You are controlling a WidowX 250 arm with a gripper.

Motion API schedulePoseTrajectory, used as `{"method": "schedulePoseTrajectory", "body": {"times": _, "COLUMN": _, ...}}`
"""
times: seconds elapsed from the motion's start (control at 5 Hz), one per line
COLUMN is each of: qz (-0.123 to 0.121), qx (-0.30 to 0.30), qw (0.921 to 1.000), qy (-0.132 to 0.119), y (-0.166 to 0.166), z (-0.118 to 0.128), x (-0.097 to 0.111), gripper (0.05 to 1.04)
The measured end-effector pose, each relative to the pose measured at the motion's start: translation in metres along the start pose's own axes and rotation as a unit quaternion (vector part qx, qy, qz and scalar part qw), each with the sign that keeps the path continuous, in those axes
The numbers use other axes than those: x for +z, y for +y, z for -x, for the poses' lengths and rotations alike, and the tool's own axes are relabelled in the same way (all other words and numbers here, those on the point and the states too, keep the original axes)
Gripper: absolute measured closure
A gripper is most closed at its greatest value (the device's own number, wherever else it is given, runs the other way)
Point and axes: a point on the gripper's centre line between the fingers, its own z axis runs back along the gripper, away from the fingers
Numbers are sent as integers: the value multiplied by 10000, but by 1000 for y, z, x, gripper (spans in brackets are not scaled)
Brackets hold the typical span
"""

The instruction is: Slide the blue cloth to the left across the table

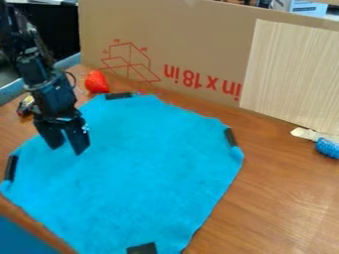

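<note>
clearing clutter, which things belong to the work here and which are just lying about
Likely in use:
- blue cloth, below the hand
- black pieces along its edge

Likely just lying about:
- red object
- blue bristly thing

The robot arm (51, 92) in the upper left of the frame is black and built of blocky, jointed segments, with a thin dark cable (72, 78) looping out at one side, and its black two-fingered end effector (67, 150) bears small whitish marks.

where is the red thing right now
In the camera view, the red thing is at upper left on the table, between the cardboard and the top edge of the blue cloth.
</note>
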Motion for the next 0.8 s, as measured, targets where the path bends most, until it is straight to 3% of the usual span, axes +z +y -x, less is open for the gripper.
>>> {"method": "schedulePoseTrajectory", "body": {"times": 0.2, "qz": 108, "qx": -120, "qw": 9998, "qy": -101, "y": -4, "z": 2, "x": 2, "gripper": 85}}
{"method": "schedulePoseTrajectory", "body": {"times": 0.4, "qz": 468, "qx": -84, "qw": 9973, "qy": -555, "y": -13, "z": -1, "x": 2, "gripper": 83}}
{"method": "schedulePoseTrajectory", "body": {"times": 0.6, "qz": 701, "qx": -113, "qw": 9922, "qy": -1028, "y": -24, "z": -7, "x": 19, "gripper": 84}}
{"method": "schedulePoseTrajectory", "body": {"times": 0.8, "qz": 1018, "qx": 54, "qw": 9871, "qy": -1236, "y": -20, "z": -1, "x": 50, "gripper": 84}}
